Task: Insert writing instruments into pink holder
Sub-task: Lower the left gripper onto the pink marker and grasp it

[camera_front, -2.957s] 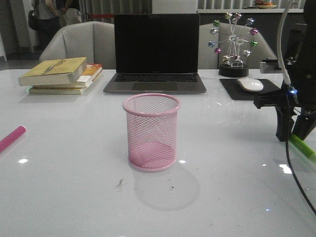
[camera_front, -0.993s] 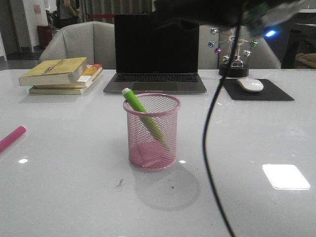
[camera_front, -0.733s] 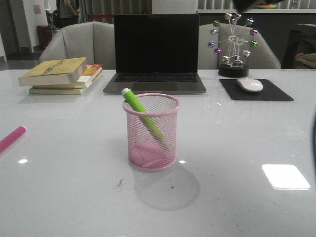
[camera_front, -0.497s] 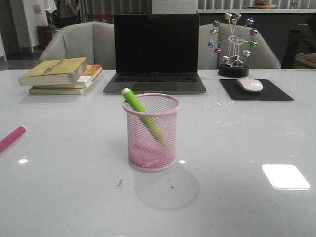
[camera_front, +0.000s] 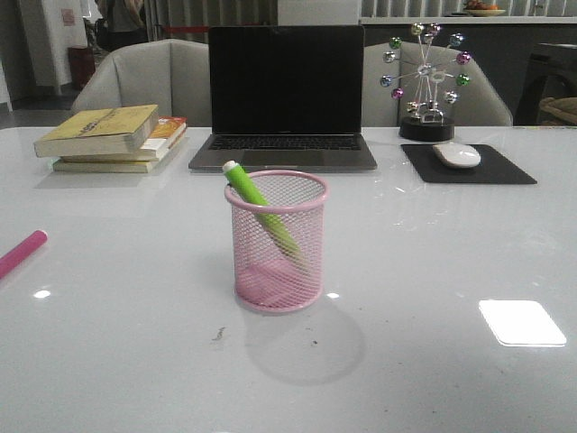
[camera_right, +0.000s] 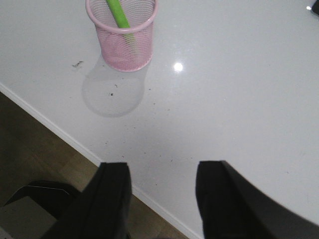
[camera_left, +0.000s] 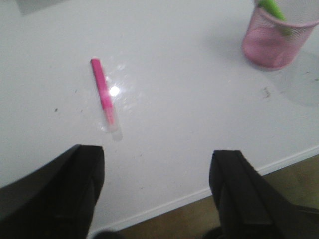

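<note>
The pink wire-mesh holder [camera_front: 276, 241] stands upright mid-table. The lime green marker [camera_front: 258, 212] leans inside it, its white end poking over the rim at the left. The magenta pink marker [camera_front: 22, 252] lies flat on the table at the far left edge of the front view; the left wrist view shows the magenta marker [camera_left: 104, 92] whole, with a pale end. My left gripper [camera_left: 157, 164] hangs open over the table's near edge, well short of that marker. My right gripper [camera_right: 162, 174] is open and empty too, with the holder [camera_right: 122, 35] far ahead. Neither gripper shows in the front view.
A laptop [camera_front: 285, 99] stands open at the back, with stacked books [camera_front: 113, 137] to its left. A mouse [camera_front: 457, 154] on a black pad [camera_front: 464, 165] and a small ferris-wheel ornament [camera_front: 425, 81] sit at the back right. The table's front edge [camera_right: 75, 141] runs under both grippers.
The right arm carried the green marker from the table's right side into the holder, let go, then withdrew up and out of the front view. The pink marker stayed put.
</note>
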Available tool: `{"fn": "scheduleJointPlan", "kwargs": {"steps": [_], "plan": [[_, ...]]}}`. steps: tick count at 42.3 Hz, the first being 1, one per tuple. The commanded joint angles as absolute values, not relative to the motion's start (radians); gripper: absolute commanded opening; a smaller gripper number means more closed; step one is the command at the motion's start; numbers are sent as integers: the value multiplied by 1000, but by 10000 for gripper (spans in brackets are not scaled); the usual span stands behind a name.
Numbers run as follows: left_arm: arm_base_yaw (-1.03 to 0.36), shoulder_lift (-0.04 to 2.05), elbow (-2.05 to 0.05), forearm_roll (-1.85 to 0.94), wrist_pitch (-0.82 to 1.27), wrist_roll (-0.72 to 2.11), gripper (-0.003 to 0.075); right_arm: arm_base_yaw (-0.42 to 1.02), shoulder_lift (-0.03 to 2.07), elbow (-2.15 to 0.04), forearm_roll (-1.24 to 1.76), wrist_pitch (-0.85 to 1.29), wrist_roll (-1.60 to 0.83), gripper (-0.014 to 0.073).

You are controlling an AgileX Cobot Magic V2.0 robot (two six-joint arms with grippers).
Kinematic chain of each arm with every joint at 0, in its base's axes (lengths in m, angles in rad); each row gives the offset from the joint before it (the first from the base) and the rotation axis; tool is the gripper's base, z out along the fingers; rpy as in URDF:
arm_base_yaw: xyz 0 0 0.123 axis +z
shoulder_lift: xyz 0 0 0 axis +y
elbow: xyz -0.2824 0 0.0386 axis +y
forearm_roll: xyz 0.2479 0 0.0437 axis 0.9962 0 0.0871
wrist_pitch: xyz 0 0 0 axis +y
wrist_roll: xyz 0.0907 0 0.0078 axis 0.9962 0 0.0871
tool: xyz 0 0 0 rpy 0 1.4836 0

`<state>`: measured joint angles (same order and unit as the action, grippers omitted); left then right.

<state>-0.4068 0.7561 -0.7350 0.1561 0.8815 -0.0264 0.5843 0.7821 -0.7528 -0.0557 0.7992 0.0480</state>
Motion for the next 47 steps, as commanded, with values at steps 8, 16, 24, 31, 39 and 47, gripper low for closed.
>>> {"fn": "scheduleJointPlan", "kwargs": {"steps": [8,16,24,31,39,47], "plan": [[-264,1070,-900,170,888,-66,505,585,775,-779,-61,747,36,428],[-146,1301,-999,113,832,-66,505,585,775,-779,-61,747,36,428],[-109,1509,-1107,79,794,-66,505,585,775,-779,-61,747,36,428],[-111,1646,-1197,77,765,-66,505,585,775,-779,-61,747,36,428],[-111,1779,-1292,50,754,-60,505,585,775,-779,-61,747,36,428],[-111,1872,-1353,49,753,-60,505,585,775,-779,-61,747,36,428]]}}
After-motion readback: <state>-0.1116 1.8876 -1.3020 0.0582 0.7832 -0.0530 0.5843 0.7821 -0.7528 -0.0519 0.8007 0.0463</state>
